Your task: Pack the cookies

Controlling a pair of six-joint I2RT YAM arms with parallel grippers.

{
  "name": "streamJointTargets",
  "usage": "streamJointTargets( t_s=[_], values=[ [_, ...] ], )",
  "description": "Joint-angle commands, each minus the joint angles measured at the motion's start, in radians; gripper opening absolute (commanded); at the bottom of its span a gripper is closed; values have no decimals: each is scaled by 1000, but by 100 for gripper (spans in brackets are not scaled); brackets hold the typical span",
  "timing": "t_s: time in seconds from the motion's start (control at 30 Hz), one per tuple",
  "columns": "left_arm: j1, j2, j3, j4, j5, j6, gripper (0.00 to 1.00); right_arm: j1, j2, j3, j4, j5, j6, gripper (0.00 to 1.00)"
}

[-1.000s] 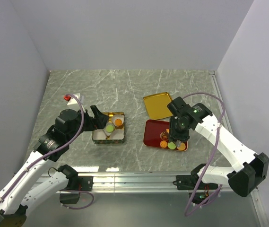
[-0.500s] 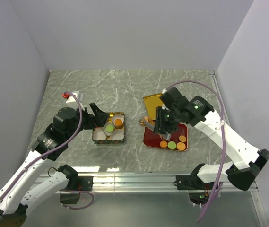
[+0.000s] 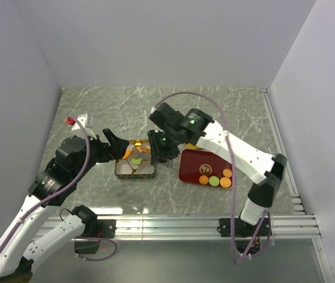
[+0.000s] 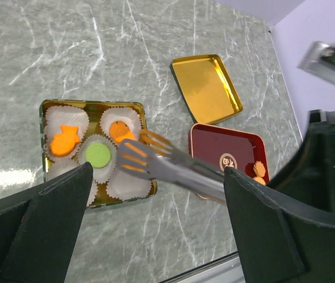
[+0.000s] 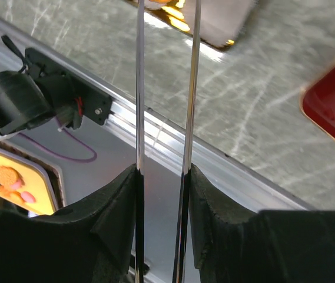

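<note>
A gold tin point(image 4: 90, 104) lined with white paper cups holds an orange fish-shaped cookie point(image 4: 64, 140), a green cookie point(image 4: 98, 154) and an orange cookie point(image 4: 119, 128). My right gripper point(image 3: 166, 151) is shut on metal tongs point(image 4: 179, 171), also seen in the right wrist view point(image 5: 139, 88). The tong tips hover over the tin's right side with something orange between them. More cookies point(image 3: 214, 180) lie on the red tray point(image 3: 192, 159). My left gripper point(image 3: 118, 147) is open and empty at the tin's left edge.
The tin's gold lid point(image 4: 205, 88) lies open side up behind the red tray; the right arm hides it in the top view. The aluminium rail point(image 3: 173, 221) runs along the table's near edge.
My right arm has swung left from the red tray and carried the tongs over the tin. My left arm has pulled back a little to the left.
</note>
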Motion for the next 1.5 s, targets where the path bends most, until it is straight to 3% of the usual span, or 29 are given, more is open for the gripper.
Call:
streamJointTargets(
  t_s=[0.0, 0.77, 1.47],
  values=[
    [-3, -23, 38, -28, -31, -18, 99, 44, 61, 97, 9, -6, -44, 39],
    [-3, -42, 4, -22, 15, -58, 100, 118, 258, 181, 61, 26, -89, 38],
    [-3, -36, 14, -46, 6, -37, 99, 117, 326, 250, 26, 50, -104, 51]
  ],
)
